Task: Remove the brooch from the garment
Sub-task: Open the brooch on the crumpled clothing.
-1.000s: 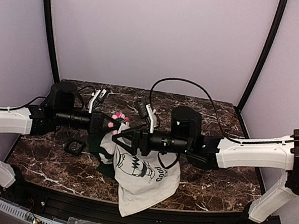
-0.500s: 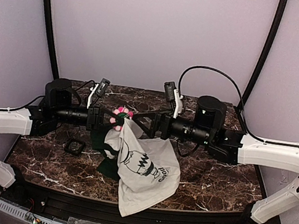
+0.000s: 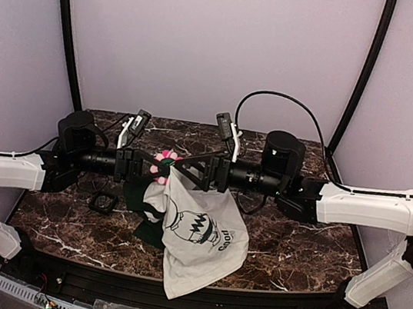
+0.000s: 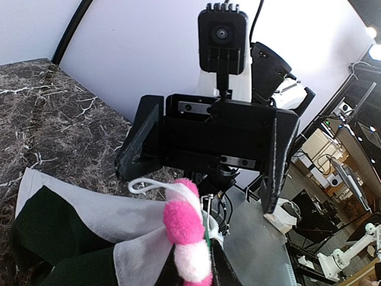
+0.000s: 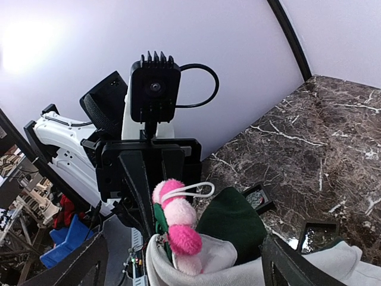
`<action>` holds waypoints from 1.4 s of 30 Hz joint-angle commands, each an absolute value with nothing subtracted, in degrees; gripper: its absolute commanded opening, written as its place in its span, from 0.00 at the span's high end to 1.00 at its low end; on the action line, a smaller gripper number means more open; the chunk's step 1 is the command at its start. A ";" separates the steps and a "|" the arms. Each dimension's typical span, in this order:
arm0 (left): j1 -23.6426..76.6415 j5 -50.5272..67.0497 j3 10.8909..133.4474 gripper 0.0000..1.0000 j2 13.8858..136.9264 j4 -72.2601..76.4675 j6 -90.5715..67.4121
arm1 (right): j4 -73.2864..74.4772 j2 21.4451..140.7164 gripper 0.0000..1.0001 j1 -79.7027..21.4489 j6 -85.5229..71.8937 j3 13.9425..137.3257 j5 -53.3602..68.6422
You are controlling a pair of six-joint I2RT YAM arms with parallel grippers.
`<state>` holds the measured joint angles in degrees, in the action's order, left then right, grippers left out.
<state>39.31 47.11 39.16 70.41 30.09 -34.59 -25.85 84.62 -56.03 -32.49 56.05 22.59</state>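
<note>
Left tool [image 3: 145, 167] is clamped on the brooch itself, holding it and the garment [image 3: 198, 239] up off the surface [image 3: 294, 245]. Opposite, the right tool [image 3: 181, 169] faces the brooch with jaws wide apart. It should close squarely on the cloth, not the petals, then pull straight away.

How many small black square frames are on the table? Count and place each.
2. One frame beside the dark green fold of the garment; a second frame nearer the right wrist camera. Others may hide under it.
</note>
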 commanded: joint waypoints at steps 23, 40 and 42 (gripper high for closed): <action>39.16 50.96 38.63 0.99 70.71 36.30 -38.32 | -35.09 89.62 0.90 -55.89 -36.39 58.87 27.45; 39.20 44.00 43.77 0.18 67.05 14.22 -26.60 | -12.79 87.04 1.00 -55.59 -26.10 62.61 25.51; 39.16 44.11 44.48 0.21 67.81 12.80 -25.80 | -11.16 87.08 1.00 -55.55 -25.45 63.00 26.91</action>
<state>39.11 45.54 42.30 68.34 19.05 -29.76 -16.38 88.82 -55.92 -29.12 60.75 25.32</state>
